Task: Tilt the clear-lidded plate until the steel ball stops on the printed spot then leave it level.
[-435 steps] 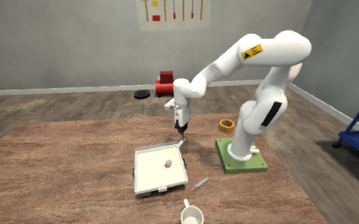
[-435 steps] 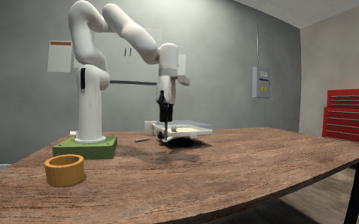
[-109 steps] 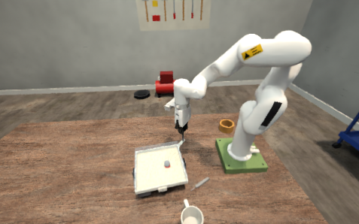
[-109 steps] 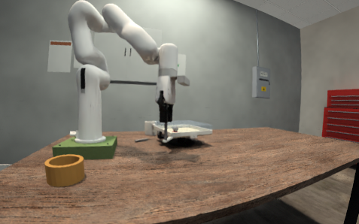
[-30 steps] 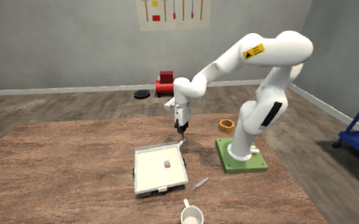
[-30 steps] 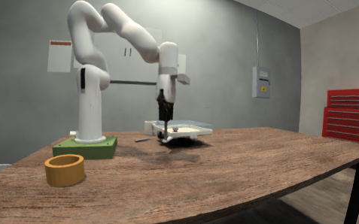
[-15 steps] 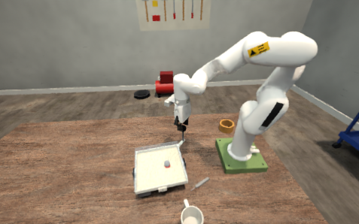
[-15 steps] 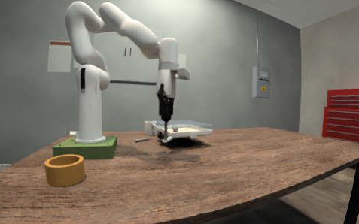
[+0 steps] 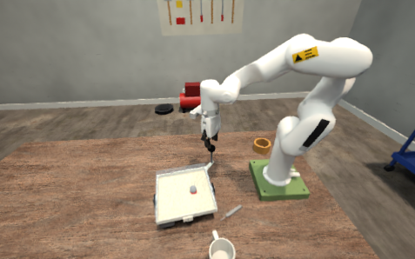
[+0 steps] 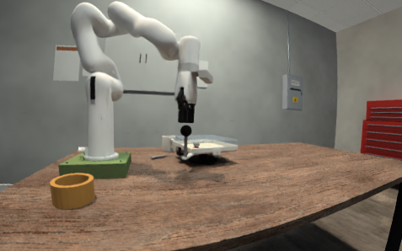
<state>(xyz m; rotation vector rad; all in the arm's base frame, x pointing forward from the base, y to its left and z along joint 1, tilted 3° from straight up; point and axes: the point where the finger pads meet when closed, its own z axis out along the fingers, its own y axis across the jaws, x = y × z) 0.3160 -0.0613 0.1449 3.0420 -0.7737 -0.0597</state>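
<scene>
The white clear-lidded plate [image 9: 185,196] sits on the table in front of the arm; it also shows in the exterior view [image 10: 204,145], where it looks about level. The steel ball [image 9: 192,189] lies near the plate's middle, over the red printed spot [image 9: 193,192]. A thin stick with a black knob [image 10: 185,130] rises from the plate's far right corner. My gripper [image 10: 185,119] hangs straight down just above that knob [image 9: 211,149], its fingers partly open and holding nothing.
A grey pen-like rod [image 9: 231,212] lies on the table just right of the plate, apart from it. A white mug [image 9: 222,249] stands at the table's front edge. An orange ring [image 9: 262,146] sits beside the arm's green base [image 9: 278,180].
</scene>
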